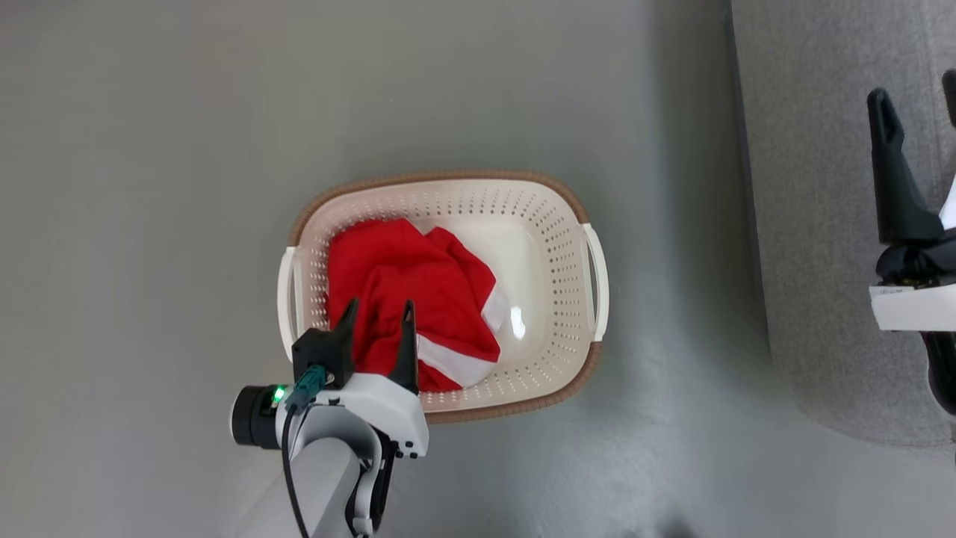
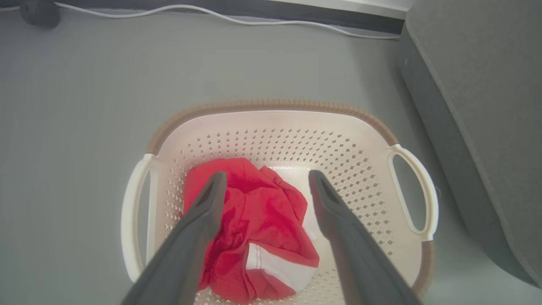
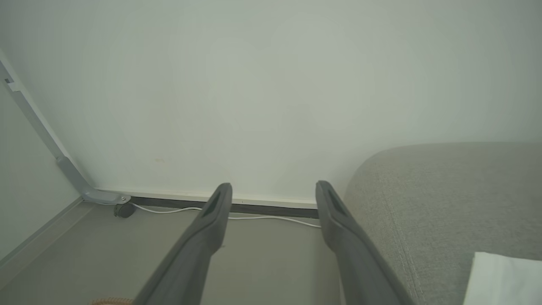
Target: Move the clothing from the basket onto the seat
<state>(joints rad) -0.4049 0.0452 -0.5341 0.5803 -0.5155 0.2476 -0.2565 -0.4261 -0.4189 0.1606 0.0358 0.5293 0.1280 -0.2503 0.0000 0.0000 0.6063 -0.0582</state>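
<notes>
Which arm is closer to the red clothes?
Left. The left end effector hangs over the clothes in the basket; the right end effector is away over the sofa.

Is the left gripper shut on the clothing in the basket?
No, the left gripper has its two fingers spread wide apart, nothing pinched between them, while the clothing lies in the basket.
</notes>
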